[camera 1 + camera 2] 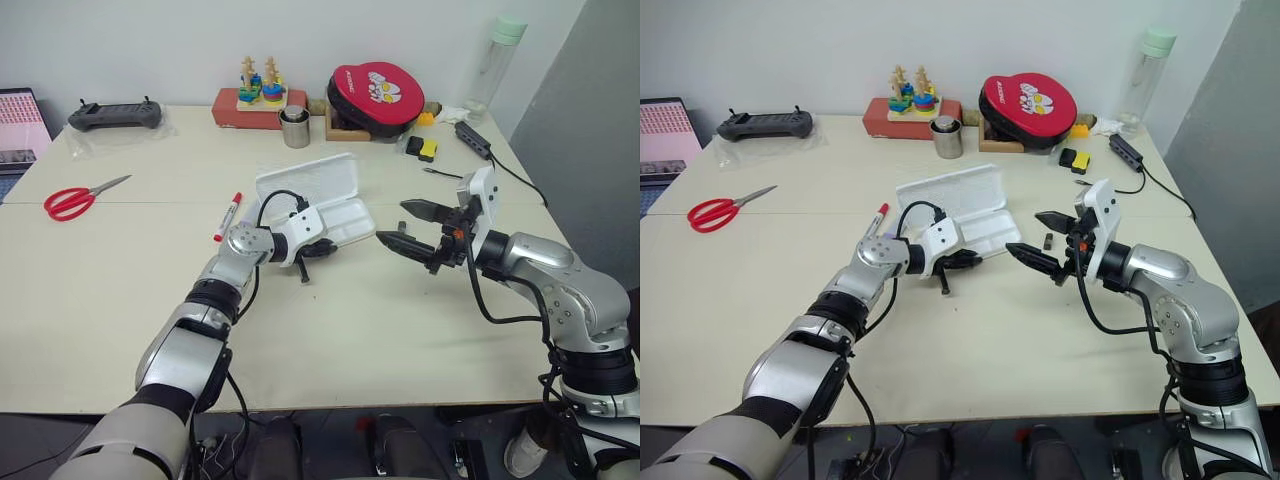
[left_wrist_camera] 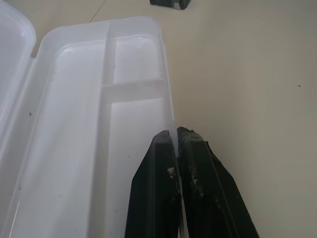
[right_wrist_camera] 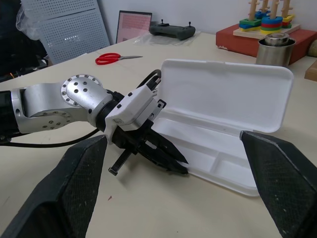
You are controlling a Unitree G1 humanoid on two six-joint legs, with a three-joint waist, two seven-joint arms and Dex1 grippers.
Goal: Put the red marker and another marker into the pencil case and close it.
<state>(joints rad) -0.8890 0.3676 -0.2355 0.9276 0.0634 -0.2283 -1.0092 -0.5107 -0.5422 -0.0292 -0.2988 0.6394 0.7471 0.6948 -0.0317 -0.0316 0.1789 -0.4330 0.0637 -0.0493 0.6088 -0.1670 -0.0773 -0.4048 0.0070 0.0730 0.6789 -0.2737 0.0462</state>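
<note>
The pencil case (image 1: 345,222) is a white plastic box lying open mid-table, its lid (image 1: 308,178) tilted up at the back. Its compartments (image 2: 84,144) look empty. My left gripper (image 2: 176,133) is shut on the thin front wall of the pencil case, near its middle. The red marker (image 1: 228,216) lies on the table just left of the case. Another marker is out of view. My right gripper (image 1: 392,222) hovers open to the right of the case, pointing at it, with nothing between its fingers (image 3: 74,188).
Red scissors (image 1: 72,200) lie at the far left. Along the back stand a controller (image 1: 115,116), a stacking toy on a red box (image 1: 258,100), a metal cup (image 1: 294,128), a red pouch (image 1: 375,95), a bottle (image 1: 495,65) and a cable strip (image 1: 475,140).
</note>
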